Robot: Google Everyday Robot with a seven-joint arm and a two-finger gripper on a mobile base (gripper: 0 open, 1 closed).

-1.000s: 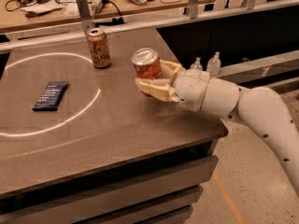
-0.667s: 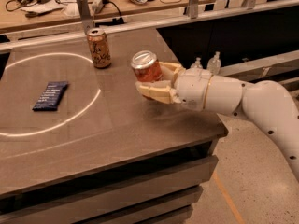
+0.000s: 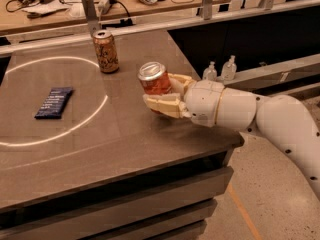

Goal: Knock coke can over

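The coke can [image 3: 154,79] is red-orange with a silver top and is held above the table near its right edge, tilted toward the left. My gripper [image 3: 168,92] reaches in from the right. Its cream fingers [image 3: 162,104] sit on either side of the can's lower half and close on it. One finger is in front of the can and the other behind it. The front finger hides the can's bottom, but the can is clear of the table [image 3: 125,134].
A tan-gold can [image 3: 105,51] stands upright at the back of the table. A dark blue packet [image 3: 54,102] lies flat at the left, inside a white ring of light. Two small clear bottles [image 3: 220,69] stand on a ledge beyond the table's right edge.
The gripper and the coke can have shifted slightly left, and the can's top now leans more to the left. The other can and the packet have not moved.
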